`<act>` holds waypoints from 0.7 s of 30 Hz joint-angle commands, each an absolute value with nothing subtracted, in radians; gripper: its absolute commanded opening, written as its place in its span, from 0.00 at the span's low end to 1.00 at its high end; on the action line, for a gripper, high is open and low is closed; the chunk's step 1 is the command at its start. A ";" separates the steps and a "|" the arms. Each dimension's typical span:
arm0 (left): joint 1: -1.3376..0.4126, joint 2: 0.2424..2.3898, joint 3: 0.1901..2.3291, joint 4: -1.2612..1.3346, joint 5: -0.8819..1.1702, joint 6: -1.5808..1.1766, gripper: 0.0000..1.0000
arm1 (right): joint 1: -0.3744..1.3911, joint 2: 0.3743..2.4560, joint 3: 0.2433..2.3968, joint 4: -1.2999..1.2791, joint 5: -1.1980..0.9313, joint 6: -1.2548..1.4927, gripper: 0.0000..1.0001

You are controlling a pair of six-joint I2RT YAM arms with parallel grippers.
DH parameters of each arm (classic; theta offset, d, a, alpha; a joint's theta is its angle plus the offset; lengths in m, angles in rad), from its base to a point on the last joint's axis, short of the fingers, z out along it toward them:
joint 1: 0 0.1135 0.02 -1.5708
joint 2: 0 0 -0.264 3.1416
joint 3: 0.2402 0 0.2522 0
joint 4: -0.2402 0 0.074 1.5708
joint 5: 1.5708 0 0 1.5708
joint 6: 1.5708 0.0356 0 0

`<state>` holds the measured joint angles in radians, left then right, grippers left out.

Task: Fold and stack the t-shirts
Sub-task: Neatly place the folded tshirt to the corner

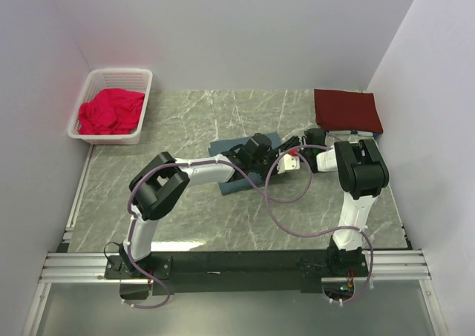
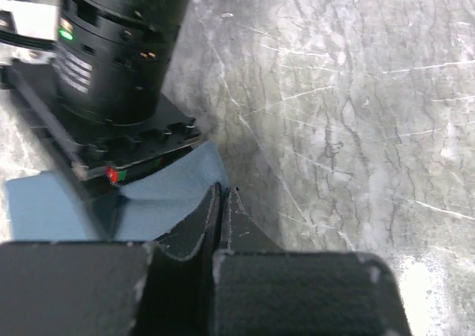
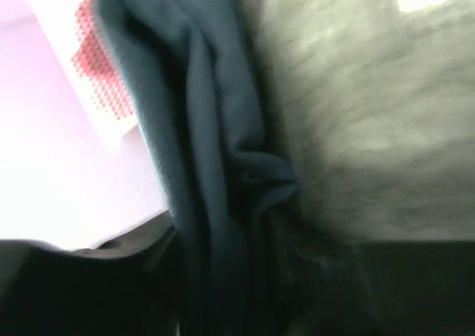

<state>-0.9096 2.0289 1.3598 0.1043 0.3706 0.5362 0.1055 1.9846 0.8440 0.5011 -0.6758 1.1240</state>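
The slate blue-grey t-shirt [image 1: 236,186] lies folded in the middle of the table, with both grippers over its right end. My left gripper [image 1: 269,152] is shut. In the left wrist view its tips [image 2: 223,191] sit at the edge of the blue cloth [image 2: 171,195], and nothing shows between the jaws. My right gripper [image 1: 291,145] reaches in from the right. In the right wrist view a bunched fold of the shirt [image 3: 215,128] runs between the jaws of that gripper [image 3: 245,277]. The dark maroon t-shirt [image 1: 347,110] lies folded flat at the back right corner.
A white mesh basket [image 1: 111,76] holding a bright red cloth [image 1: 111,111] stands at the back left. White walls close the table on three sides. The right arm's black wrist [image 2: 111,61] hangs close in front of the left gripper.
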 commanded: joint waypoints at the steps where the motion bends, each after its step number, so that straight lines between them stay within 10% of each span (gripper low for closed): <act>1: -0.920 1.948 1.361 0.127 0.442 0.512 0.01 | 0.112 2.014 0.874 0.393 -0.520 1.046 0.31; 5: -0.899 1.880 1.347 0.065 0.434 0.483 0.32 | 0.107 2.005 0.998 0.252 -0.529 0.846 0.00; 10: -0.827 1.732 1.207 -0.069 0.431 0.453 0.48 | 0.109 1.957 1.227 -0.070 -0.446 0.534 0.00; 16: -0.720 1.565 1.007 -0.141 0.376 0.361 0.90 | 0.086 1.983 1.483 -0.335 -0.318 0.173 0.00; 21: -0.689 1.436 0.895 -0.167 0.330 0.256 0.99 | 0.034 1.999 1.621 -0.428 -0.252 0.026 0.00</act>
